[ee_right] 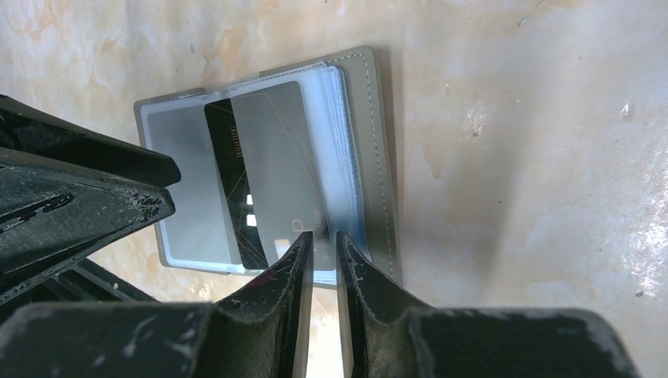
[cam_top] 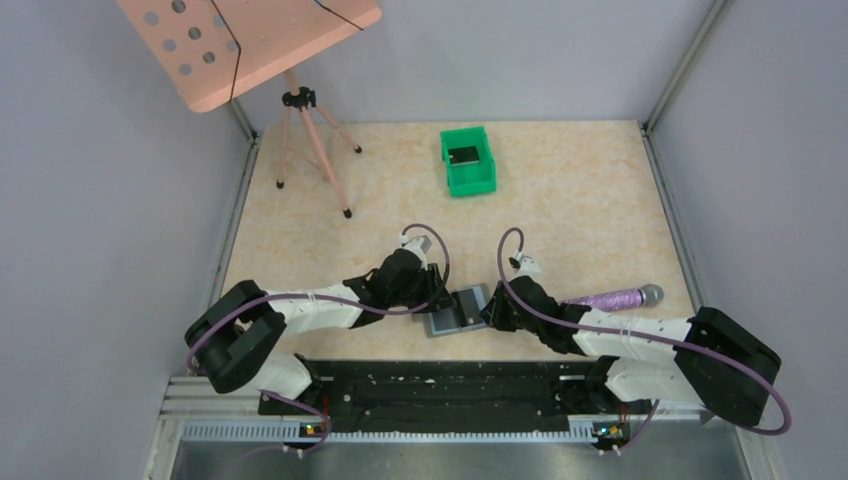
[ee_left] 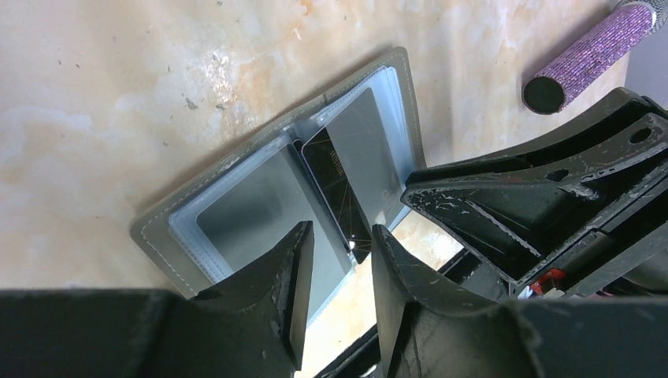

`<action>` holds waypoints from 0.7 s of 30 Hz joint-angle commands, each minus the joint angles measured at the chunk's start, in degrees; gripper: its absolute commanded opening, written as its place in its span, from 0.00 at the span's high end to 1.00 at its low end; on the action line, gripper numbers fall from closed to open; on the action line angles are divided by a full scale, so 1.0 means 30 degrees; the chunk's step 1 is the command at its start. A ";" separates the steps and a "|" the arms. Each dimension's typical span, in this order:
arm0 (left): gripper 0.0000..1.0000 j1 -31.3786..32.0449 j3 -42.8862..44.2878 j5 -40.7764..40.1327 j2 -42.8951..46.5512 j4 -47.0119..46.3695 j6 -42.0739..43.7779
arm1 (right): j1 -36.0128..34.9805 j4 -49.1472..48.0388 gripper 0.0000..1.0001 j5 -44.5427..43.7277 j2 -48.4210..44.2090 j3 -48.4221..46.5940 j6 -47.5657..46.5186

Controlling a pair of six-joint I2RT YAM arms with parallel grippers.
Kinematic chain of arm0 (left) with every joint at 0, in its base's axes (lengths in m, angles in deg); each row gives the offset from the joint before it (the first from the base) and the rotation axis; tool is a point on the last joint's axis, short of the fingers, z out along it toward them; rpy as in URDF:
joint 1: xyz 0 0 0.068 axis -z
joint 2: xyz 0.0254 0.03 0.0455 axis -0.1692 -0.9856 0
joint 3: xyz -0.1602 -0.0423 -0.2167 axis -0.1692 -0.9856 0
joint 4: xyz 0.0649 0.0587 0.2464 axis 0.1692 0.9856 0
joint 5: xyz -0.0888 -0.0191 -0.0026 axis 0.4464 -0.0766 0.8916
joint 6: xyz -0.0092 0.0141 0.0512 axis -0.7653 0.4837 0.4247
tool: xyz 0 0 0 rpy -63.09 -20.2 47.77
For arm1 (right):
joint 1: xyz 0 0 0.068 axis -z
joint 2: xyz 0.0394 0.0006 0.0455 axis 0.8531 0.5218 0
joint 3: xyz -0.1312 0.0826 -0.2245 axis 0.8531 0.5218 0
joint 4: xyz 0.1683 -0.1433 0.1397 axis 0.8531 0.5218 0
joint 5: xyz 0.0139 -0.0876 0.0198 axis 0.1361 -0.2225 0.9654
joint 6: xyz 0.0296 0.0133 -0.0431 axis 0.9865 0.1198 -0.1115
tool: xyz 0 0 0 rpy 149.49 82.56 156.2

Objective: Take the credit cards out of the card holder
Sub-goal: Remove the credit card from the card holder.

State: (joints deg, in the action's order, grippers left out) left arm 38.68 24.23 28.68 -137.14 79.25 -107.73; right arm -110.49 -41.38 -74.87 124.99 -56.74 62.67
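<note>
Left tool (ee_left: pixel 340 236) slightly parted over card holder (ee_left: pixel 236 209), right tool (ee_right: pixel 323 240) nearly closed, grip unclear

No words or numbers can be read. The black card (ee_right: pixel 230 157) in the card holder (ee_right: pixel 376 157) bears only unreadable marks.

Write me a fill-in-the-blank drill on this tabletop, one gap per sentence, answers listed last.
1. The card holder is folded ___, its clear sleeves facing up.
2. A ___ card sits at a slant between those sleeves.
3. The purple cylinder lies on the robot's ___ side of the card holder.
4. The small bin beyond the card holder is ___ in colour.

Missing words: open; black; right; green.
</note>
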 commanded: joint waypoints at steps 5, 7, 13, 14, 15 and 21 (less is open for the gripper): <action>0.61 -0.0056 -0.1009 0.0278 -0.0561 -0.3660 0.0807 | 0.0337 -0.0037 0.84 0.0038 -0.0081 0.0391 0.0071; 0.60 -0.0043 -0.0938 0.0122 -0.0834 -0.3592 0.0930 | 0.0341 -0.0065 0.84 0.0102 -0.0143 0.0375 0.0140; 0.60 -0.0057 -0.1173 0.0004 -0.1257 -0.4197 0.1141 | 0.0327 -0.0321 0.84 0.0195 -0.0165 0.0692 0.0336; 0.60 -0.0035 -0.1177 0.0027 -0.1337 -0.4363 0.1154 | 0.0345 -0.0343 0.85 0.0212 -0.0158 0.0710 0.0366; 0.60 -0.0055 -0.1244 0.0143 -0.1457 -0.4611 0.1145 | 0.0335 -0.0358 0.85 0.0237 -0.0172 0.0738 0.0395; 0.60 -0.0039 -0.1478 0.0601 -0.2093 -0.5605 0.0852 | 0.0338 -0.0432 0.85 0.0295 -0.0043 0.0746 0.0439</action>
State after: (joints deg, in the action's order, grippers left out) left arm 38.66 20.56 29.22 -142.00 66.63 -105.48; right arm -110.05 -43.46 -74.20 124.91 -55.64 63.74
